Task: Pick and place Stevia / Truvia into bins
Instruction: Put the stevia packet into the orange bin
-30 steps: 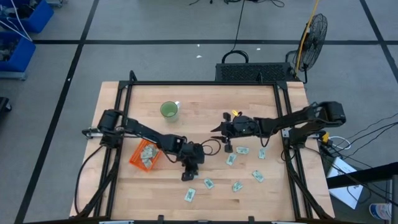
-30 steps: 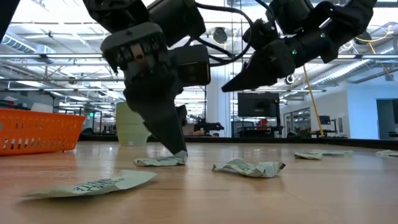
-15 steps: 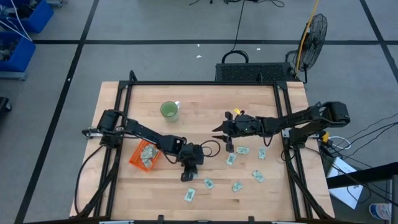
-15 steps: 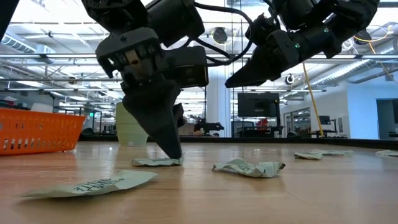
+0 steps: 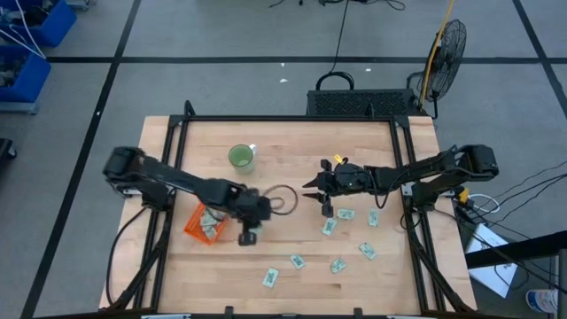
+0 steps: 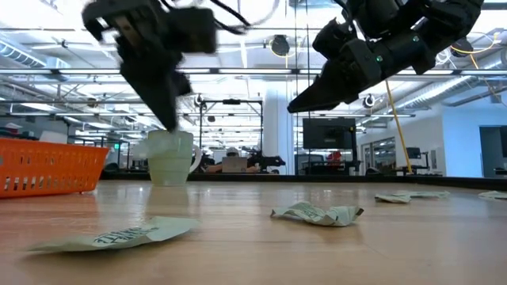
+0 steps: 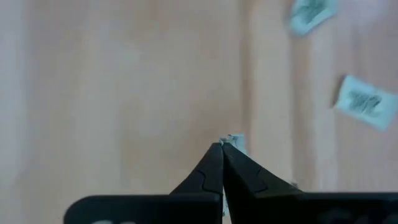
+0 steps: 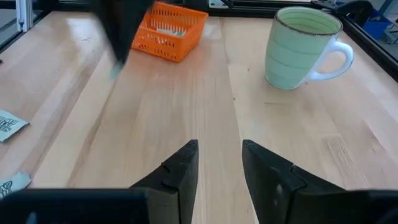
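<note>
My left gripper (image 5: 246, 237) is shut on a small white-and-green Stevia packet (image 7: 234, 141) and hangs lifted off the table, just right of the orange bin (image 5: 205, 222). In the low view it (image 6: 169, 120) is raised above the wood. The bin holds several packets. More packets lie loose on the table's right half (image 5: 330, 228) (image 5: 297, 261), and two lie near the low camera (image 6: 119, 233) (image 6: 317, 214). Above the table's middle, my right gripper (image 5: 312, 191) hovers with its fingers (image 8: 180, 168) apart and nothing between them.
A green cup (image 5: 241, 158) stands behind the bin, seen too in the right wrist view (image 8: 301, 46). The black frame rails (image 5: 292, 119) border the table. A fan (image 5: 446, 49) stands off the back right corner.
My left gripper has shut on a packet, lifted it off the table and swung left toward the orange bin. The right arm has barely moved.
</note>
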Controlling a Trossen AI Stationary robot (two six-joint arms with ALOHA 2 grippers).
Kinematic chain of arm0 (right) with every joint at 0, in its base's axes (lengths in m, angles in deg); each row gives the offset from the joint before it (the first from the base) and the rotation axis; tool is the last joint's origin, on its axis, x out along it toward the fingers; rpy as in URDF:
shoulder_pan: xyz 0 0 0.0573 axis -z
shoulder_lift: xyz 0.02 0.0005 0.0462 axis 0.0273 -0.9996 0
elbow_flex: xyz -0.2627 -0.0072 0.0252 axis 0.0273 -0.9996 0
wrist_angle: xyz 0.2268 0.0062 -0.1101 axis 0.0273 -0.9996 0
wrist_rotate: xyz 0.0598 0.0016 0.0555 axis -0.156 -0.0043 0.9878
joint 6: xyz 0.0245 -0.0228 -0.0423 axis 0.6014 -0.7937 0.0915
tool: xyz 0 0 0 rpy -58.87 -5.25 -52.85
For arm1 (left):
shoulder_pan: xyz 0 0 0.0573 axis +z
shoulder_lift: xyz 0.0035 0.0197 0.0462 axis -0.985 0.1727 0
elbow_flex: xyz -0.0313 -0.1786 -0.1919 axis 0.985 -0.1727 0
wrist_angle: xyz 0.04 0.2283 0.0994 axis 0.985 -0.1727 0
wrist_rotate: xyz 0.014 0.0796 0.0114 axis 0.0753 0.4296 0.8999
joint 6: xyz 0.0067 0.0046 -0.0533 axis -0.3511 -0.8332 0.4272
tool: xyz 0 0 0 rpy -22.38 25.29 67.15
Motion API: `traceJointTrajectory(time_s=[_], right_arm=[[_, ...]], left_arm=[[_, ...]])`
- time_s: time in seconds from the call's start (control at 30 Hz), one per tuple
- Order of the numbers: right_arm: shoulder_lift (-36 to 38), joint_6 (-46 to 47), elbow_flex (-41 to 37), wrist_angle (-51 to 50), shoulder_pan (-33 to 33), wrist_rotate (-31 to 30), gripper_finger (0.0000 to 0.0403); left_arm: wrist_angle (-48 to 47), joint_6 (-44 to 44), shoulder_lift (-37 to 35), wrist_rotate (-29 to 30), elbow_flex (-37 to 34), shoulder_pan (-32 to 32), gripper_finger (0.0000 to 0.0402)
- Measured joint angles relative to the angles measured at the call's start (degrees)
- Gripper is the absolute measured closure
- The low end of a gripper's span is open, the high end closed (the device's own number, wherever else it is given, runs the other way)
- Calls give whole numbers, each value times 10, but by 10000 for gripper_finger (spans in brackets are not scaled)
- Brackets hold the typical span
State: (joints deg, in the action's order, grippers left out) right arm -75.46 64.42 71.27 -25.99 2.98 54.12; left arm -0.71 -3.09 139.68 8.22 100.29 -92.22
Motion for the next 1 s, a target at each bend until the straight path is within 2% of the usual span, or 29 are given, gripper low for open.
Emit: traceJointTrajectory(time_s=[0.2,0.4,0.53,0.73,0.87,1.0], right_arm=[[0,0,0,-18,0,0,287],[0,0,0,-21,0,0,287],[0,0,0,-29,0,0,287],[0,9,0,-30,0,0,287],[0,-1,0,-30,0,0,287],[0,9,0,-28,0,0,287]], left_arm=[[-194,152,-112,81,0,-16,398],[-314,355,-149,77,-24,-38,399],[-305,428,-150,44,-70,-57,390],[-220,442,-149,-9,-147,-72,396],[-205,454,-149,-14,-158,-72,393],[-203,455,-150,-15,-158,-72,363]])
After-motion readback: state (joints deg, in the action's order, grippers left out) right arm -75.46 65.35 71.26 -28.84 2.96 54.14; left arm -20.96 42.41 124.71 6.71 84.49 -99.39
